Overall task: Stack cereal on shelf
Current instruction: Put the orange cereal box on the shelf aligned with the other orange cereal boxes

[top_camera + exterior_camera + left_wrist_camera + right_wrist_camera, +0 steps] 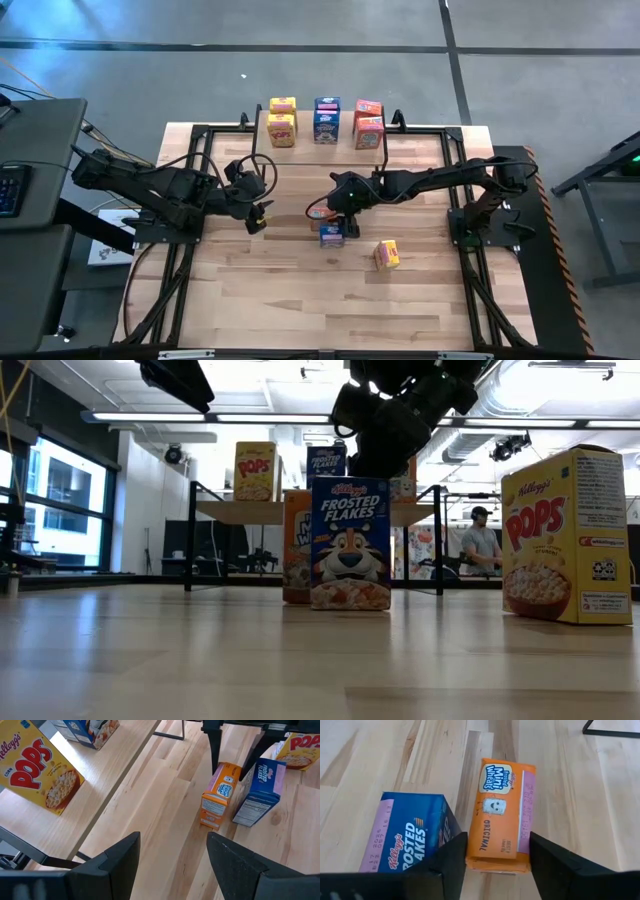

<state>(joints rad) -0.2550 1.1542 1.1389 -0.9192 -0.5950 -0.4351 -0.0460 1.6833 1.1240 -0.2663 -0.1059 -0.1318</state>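
My right gripper [495, 862] is down over the middle of the table [300, 300], with its jaws on either side of the top of the orange box [501, 815]. From the wrist camera each finger sits just at a side of the box; I can't tell if they're actually pinching it or only straddling it. The orange box stands upright right beside a blue box [410, 840], the two close together, and in the left wrist view the right arm's fingers come down around the orange one's top.

A yellow box [387, 254] stands alone on the table, a bit off from that pair toward the right arm's side.

The shelf [325, 140] at the far edge holds six boxes: two yellow [282, 120] on the left, two blue [326, 120] in the middle, two orange [368, 124] on the right, each colour in its own pair, one in front of the other.

My left gripper [172, 860] hangs over the table on its own side, near the shelf's left end, jaws partly open with nothing between them.

A person [482, 545] shows in the room behind, in the low view.
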